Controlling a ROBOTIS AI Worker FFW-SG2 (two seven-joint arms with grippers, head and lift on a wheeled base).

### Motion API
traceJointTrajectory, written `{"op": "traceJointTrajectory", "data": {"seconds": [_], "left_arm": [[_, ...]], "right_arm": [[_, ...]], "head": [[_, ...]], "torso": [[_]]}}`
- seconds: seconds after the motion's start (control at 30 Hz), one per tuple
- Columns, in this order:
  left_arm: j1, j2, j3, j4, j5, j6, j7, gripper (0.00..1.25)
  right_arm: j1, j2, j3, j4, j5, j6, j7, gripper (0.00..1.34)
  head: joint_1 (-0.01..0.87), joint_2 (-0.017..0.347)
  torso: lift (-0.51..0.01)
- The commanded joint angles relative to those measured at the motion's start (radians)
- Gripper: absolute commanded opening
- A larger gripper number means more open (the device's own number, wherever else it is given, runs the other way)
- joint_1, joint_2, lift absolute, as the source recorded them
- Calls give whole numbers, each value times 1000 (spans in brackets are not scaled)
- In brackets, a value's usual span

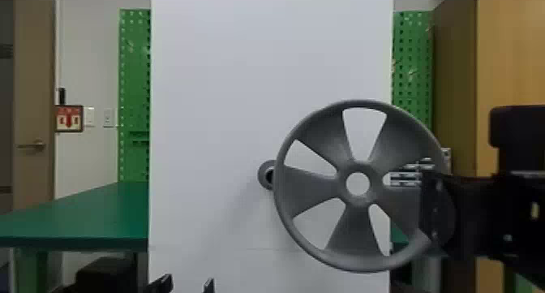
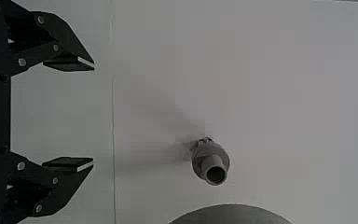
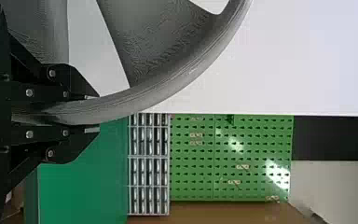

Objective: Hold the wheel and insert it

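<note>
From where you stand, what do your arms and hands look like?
The right arm is black and blocky, with a small pale mark on its side. The left gripper and the right gripper look alike: black, angular fingers on jointed links, dotted with round silvery screws. The left one's flat black pads have pale edges.

Upright white panel (image 1: 227, 77) with a hollow grey peg (image 2: 210, 162).

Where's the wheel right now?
In the head view, the wheel is right of centre in front of the white panel, its left rim partly covering the round fitting. The right gripper holds it by its right-hand rim.
</note>
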Motion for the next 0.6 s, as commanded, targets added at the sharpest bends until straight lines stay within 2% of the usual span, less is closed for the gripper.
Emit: {"op": "traceJointTrajectory", "data": {"seconds": [0.0,0.13,0.33,0.57], "left_arm": [[-4,0,-5,3,0,0,4,732],[-11,0,-13,3,-2,2,4,732],[-17,0,-16,1,-3,9,4,732],[-19,0,-16,3,-5,11,5,732]], "right_arm": [[-4,1,25,25,3,-16,0,180],[-8,1,57,27,0,-25,-35,180],[-7,1,83,47,-75,-63,-100,180],[-13,1,115,94,-108,-106,-106,180]], "head": [[3,69],[3,69],[3,69],[3,69]], "torso": [[-483],[-483],[-483],[-483]]}}
